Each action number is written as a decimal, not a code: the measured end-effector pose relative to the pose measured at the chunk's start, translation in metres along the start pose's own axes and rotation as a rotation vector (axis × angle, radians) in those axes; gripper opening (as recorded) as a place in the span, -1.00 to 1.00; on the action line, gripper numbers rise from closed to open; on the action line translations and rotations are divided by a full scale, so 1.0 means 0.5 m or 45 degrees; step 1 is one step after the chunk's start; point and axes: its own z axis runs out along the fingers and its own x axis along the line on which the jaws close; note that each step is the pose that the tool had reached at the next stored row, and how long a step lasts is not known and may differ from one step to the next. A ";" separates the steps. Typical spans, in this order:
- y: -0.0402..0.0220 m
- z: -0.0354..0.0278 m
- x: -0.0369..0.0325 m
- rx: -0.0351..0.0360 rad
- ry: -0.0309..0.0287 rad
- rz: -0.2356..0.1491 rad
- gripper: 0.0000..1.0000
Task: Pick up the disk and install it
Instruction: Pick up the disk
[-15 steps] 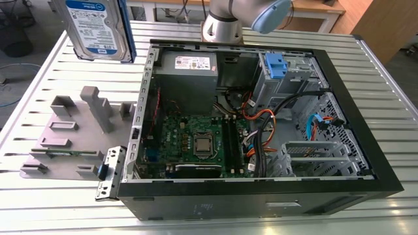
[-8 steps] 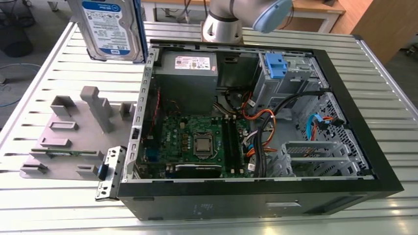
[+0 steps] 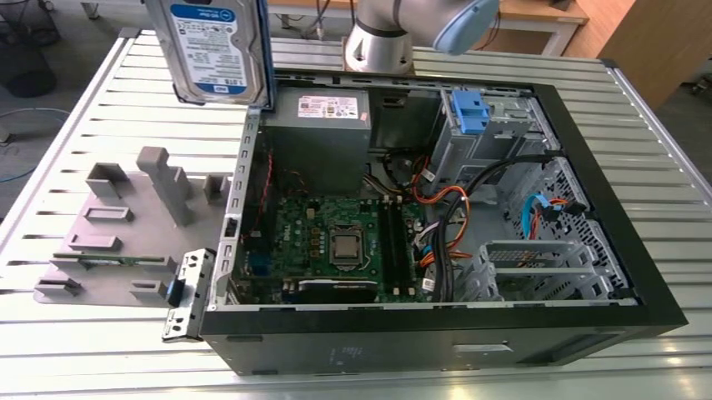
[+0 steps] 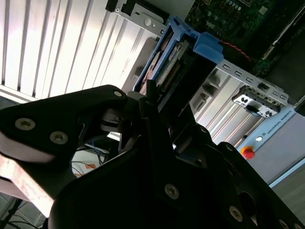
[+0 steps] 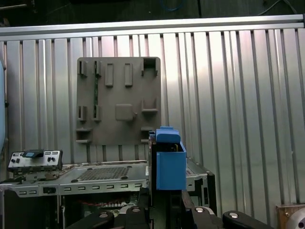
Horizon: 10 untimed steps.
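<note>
The disk [image 3: 217, 50], silver with a white-and-blue label and blue carrier rails, hangs upright in the air above the table, over the far left corner of the open computer case [image 3: 595, 175] in the exterior view. In both wrist views my gripper [image 4: 157, 98] is shut on the disk [image 4: 183, 47], its black fingers [image 5: 190, 212] clamping either side. The disk's blue carrier end [image 5: 170, 167] sticks out past the fingertips.
The case lies open on a slatted metal table [image 3: 656, 125], showing the motherboard [image 3: 339, 237], cables and a grey drive cage with a blue-tabbed bracket [image 3: 472, 112]. A grey fixture plate [image 3: 122, 225] lies left of the case. The arm's base [image 3: 378, 46] stands behind it.
</note>
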 end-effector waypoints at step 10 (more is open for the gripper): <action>-0.073 -0.003 -0.005 -0.0002 -0.0001 0.000 -0.30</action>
